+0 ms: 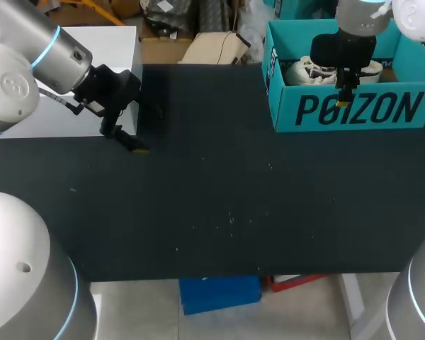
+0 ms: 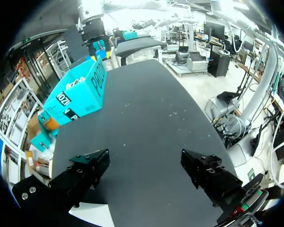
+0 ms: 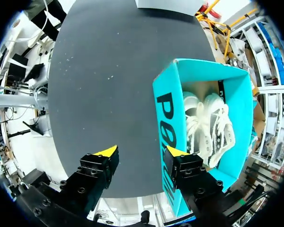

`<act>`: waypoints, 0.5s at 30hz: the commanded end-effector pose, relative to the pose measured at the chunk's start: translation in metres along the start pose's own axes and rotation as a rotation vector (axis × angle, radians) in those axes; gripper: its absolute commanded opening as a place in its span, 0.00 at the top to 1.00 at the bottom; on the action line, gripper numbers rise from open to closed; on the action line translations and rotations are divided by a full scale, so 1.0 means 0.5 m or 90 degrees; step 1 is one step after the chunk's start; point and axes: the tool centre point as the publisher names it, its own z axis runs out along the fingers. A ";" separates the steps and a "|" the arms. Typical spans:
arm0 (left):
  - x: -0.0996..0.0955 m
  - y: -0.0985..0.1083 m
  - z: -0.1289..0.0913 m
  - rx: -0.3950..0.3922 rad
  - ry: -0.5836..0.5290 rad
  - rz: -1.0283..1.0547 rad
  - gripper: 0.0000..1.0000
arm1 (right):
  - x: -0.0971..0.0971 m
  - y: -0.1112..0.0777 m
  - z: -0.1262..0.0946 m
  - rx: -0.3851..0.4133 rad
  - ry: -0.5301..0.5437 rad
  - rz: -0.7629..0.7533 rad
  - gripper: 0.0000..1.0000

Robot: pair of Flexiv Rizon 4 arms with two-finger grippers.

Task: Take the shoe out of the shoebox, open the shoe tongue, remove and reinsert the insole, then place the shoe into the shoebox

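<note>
The right pincer (image 1: pixel 343 100) is hanging partly open above the shoebox (image 1: pixel 354 112), pinching nothing, and the white laced shoe (image 1: pixel 306 71) is lying down inside that box at the far right corner of the tabletop (image 1: pixel 219 198). Here is the worry: in the right wrist view the pincer (image 3: pixel 142 152) is straddling the front wall of the box (image 3: pixel 166 118), with one yellow tip over the box and the other over bare tabletop, while the shoe (image 3: pixel 213 127) is sitting ahead of it and off to one side. Dropping straight down from here, it is risking a finger landing on the cardboard edge, denting the wall or shoving the box toward the tabletop's edge. Even once over the shoe, a shallow bite is likely catching only laces, so the shoe could swing, snag the wall and drag the box up with it. The left pincer (image 1: pixel 137 147) is hovering well apart at the far left, spread and also empty in its own view (image 2: pixel 144 165), so nothing is bracing the box.
</note>
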 end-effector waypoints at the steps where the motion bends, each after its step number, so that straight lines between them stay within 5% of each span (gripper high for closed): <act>1: 0.002 0.000 0.002 -0.002 -0.002 0.000 0.00 | 0.023 -0.001 0.005 -0.001 -0.304 -0.007 0.33; 6: 0.002 0.000 0.002 -0.002 -0.002 0.000 0.00 | 0.038 0.003 0.013 -0.004 -0.230 -0.019 0.29; 8: 0.002 0.000 0.002 -0.002 -0.002 0.000 0.00 | 0.043 0.007 0.013 -0.003 -0.202 -0.034 0.13; 12: 0.002 0.000 0.002 -0.002 -0.002 0.000 0.00 | 0.045 0.010 0.013 -0.014 -0.160 -0.045 0.11; 15: 0.002 0.000 0.002 -0.002 -0.002 0.000 0.00 | 0.042 0.015 0.010 -0.022 -0.107 -0.068 0.00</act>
